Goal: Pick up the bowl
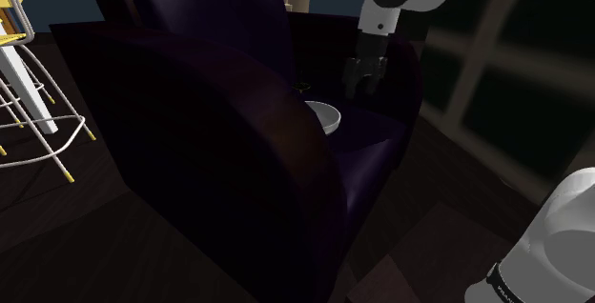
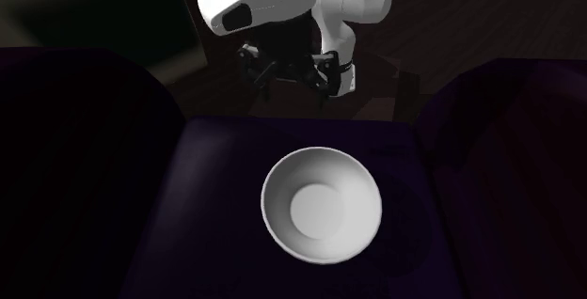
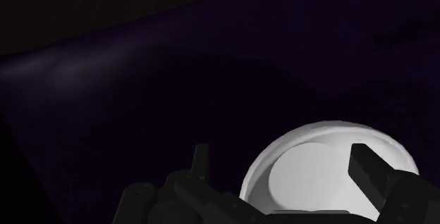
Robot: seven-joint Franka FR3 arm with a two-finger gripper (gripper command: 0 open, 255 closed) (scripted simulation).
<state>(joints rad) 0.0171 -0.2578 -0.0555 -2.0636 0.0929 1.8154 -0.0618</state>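
One dark purple armchair (image 1: 238, 187), nearest in the shoulder view, is shown. On its seat cushion one white bowl (image 2: 321, 205) is set upright and empty. It is judged light, rigid, smooth and perhaps breakable, and best pinched across the rim wall. One gripper (image 1: 361, 87) is held above the bowl's far side in the second exterior view, its two fingers spread apart with nothing clasped.
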